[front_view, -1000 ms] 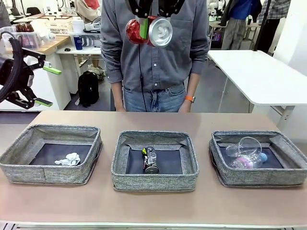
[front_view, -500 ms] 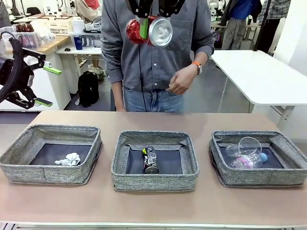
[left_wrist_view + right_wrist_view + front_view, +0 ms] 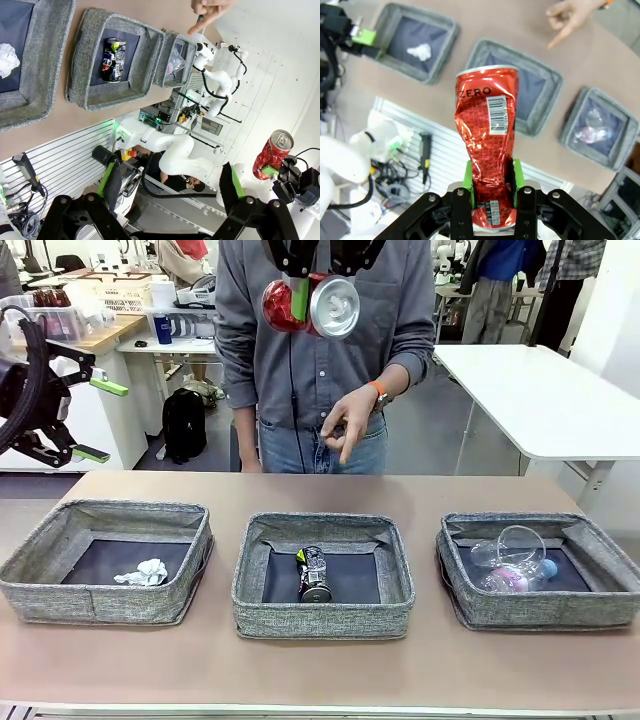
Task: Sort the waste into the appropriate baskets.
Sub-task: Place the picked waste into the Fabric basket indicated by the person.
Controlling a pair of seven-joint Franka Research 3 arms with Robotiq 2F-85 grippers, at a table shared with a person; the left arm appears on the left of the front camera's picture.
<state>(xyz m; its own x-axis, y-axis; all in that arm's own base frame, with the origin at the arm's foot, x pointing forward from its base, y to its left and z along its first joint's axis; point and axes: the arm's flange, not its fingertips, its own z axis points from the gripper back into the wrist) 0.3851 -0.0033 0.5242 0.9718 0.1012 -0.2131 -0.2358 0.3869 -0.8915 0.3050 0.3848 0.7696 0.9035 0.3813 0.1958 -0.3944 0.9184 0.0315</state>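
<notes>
Three baskets: grey woven bins in a row on the surface (image 3: 320, 665), front view; left basket (image 3: 105, 560) at lower left of the frame, middle basket (image 3: 323, 575) at lower centre, right basket (image 3: 540, 568) at lower right.
Red crushed can: (image 3: 285, 305) at top centre of the front view, high above the middle basket, its silver end facing the camera; in the right wrist view it stands upright at frame centre, dented at the waist, print reading "ZERO" and a barcode visible.
Right pincer: (image 3: 492, 192) clenched on the lower part of the red crushed can, green pads pressed to both of its sides.
Dark crushed can: (image 3: 313, 573) lying on the dark bottom of the middle basket, silver end toward the camera.
Crumpled white paper: (image 3: 143, 572) on the bottom of the left basket, toward its front.
Clear plastic cup: (image 3: 510, 545) in the right basket, lying tilted.
Clear plastic bottle: (image 3: 518, 578) in the right basket, just below the cup and touching it, blue cap at its right end.
Left pincer: (image 3: 95, 420) at the left edge of the front view, raised well above the left basket, released; its green-tipped fingers stand wide apart, nothing between them.
Person's hand: (image 3: 348, 422) at centre frame beyond the far edge of the surface, forefinger pointing downward; orange band on the wrist.
</notes>
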